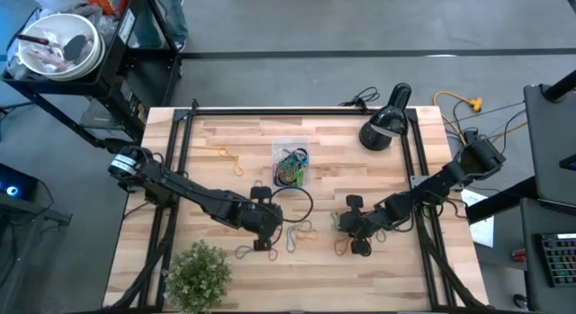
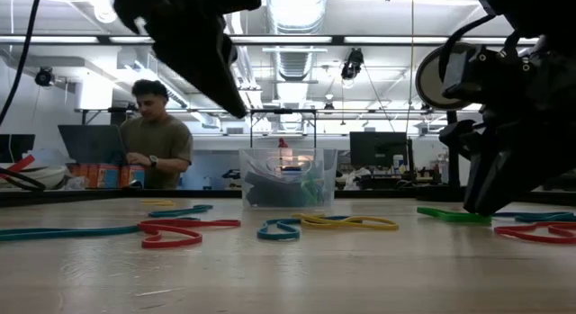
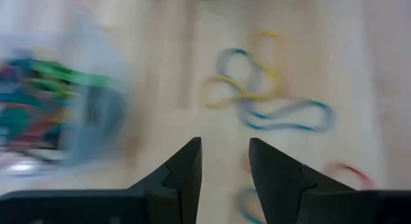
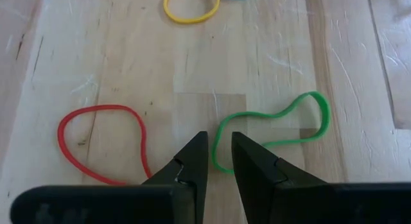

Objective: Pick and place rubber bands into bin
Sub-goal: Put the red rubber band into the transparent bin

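Wooden table [image 1: 225,134] strewn with rubber bands [image 2: 184,231]; person [image 2: 155,139] behind; both grippers slightly parted, empty

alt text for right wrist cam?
The right gripper, fingers narrowly parted with nothing between them, hovers low over the wooden table between a red rubber band and a green rubber band; a yellow band lies farther off.

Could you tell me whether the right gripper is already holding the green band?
No: the right gripper has a gap between its fingers, and the green band lies flat on the table.
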Controlling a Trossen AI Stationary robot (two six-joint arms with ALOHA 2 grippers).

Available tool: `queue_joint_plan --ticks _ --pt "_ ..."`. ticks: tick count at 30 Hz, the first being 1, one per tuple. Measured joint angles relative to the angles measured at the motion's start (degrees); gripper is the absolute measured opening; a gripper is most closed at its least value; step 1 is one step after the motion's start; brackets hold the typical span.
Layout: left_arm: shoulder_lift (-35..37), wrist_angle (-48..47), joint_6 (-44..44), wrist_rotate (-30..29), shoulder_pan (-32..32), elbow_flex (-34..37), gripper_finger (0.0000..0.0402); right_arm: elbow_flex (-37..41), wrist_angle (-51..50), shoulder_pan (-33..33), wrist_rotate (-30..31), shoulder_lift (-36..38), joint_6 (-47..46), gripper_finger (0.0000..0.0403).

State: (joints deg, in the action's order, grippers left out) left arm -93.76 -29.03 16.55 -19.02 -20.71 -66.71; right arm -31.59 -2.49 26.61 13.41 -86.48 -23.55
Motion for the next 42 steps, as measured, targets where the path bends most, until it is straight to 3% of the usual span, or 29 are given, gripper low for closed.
queue_joint_plan --ticks 6,12,35,42 --pt "-2.9 -0.2 6.0 8.8 0.0 0.7 0.0114 0.0 0.2 0.0 0.0 0.0 -1.8 0.0063" --pt "-7.7 -0.4 10.2 13.9 0.3 0.2 0.0114 0.0 0.2 0.4 -0.5 0.0 -2.0 0.0064" --pt "-14.5 -0.4 13.2 14.2 0.9 -0.7 0.0111 0.0 0.5 2.0 -0.4 0.0 -2.0 0.0061" --pt "-15.3 -1.5 13.0 15.1 1.1 -0.7 0.0043 0.0 0.5 2.1 -0.4 0.0 -2.0 0.0057"
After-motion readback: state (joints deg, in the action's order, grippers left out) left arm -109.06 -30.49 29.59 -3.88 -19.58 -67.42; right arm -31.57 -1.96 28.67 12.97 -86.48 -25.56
